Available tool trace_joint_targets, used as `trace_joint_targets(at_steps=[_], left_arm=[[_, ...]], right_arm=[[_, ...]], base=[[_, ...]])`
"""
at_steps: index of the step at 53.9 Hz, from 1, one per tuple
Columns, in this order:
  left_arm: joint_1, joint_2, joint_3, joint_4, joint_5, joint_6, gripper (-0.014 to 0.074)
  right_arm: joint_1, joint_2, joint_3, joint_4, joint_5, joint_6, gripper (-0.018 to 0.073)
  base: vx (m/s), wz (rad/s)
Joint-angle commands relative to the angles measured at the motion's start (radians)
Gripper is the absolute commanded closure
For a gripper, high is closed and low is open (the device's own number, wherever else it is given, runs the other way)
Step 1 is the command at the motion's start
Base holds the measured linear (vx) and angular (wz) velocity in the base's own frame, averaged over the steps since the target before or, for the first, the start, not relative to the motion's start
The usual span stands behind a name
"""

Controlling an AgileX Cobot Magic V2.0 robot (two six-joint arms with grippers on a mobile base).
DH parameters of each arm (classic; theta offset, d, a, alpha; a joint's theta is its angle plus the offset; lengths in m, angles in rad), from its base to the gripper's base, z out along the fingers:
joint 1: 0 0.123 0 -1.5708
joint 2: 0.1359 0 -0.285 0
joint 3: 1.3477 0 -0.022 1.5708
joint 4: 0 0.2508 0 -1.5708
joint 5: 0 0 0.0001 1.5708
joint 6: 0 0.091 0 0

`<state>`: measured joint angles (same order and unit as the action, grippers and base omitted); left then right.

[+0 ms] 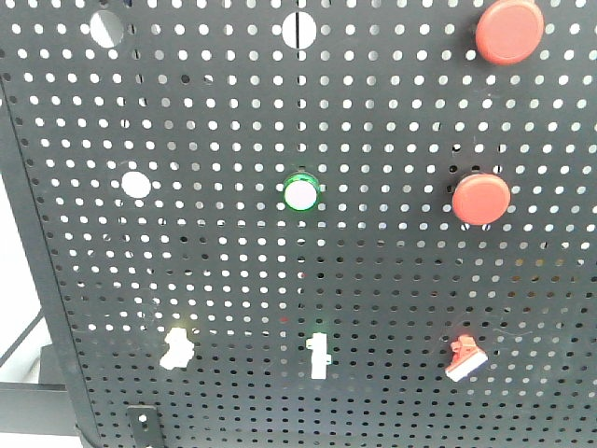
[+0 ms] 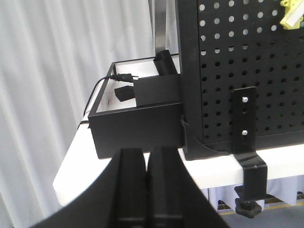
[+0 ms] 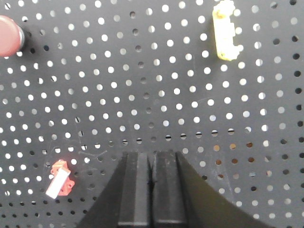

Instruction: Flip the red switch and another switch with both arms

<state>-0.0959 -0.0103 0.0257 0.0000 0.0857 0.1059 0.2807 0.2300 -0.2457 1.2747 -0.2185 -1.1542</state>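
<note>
The red switch [image 1: 465, 359] is fixed low on the right of the black pegboard [image 1: 392, 280], its white lever tip tilted down-left. It also shows in the right wrist view as the red switch [image 3: 59, 179], left of and apart from my right gripper [image 3: 151, 156], which is shut on nothing. The other switch, a pale yellow toggle [image 1: 177, 347], sits low on the left of the board. In the left wrist view this toggle [image 2: 290, 14] is at the top right corner, far above and right of my left gripper [image 2: 147, 153], which is shut and empty. Neither gripper shows in the front view.
Two big round red buttons [image 1: 508, 30] [image 1: 480, 198], a green-ringed button [image 1: 302, 194] and an upright white toggle [image 1: 318, 355] share the board. A yellow upright piece [image 3: 224, 29] shows at upper right in the right wrist view. Left of the board stands a black box [image 2: 137, 128] on the white table [image 2: 80, 166].
</note>
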Motion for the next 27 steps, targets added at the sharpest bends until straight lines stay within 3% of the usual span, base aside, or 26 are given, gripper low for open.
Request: trace_joint_targets(at_steps=[1, 27], left_arm=[[0.002, -0.019, 0.020, 0.000, -0.075, -0.011, 0.0594], [0.002, -0.019, 0.020, 0.000, -0.075, -0.011, 0.0594]], right_arm=[[-0.005, 0.010, -0.032, -0.021, -0.022, -0.011, 0.0566], [-0.005, 0.010, -0.032, -0.021, -0.024, -0.011, 0.0566]], base=[[0.00, 0.00], [0.00, 0.00]])
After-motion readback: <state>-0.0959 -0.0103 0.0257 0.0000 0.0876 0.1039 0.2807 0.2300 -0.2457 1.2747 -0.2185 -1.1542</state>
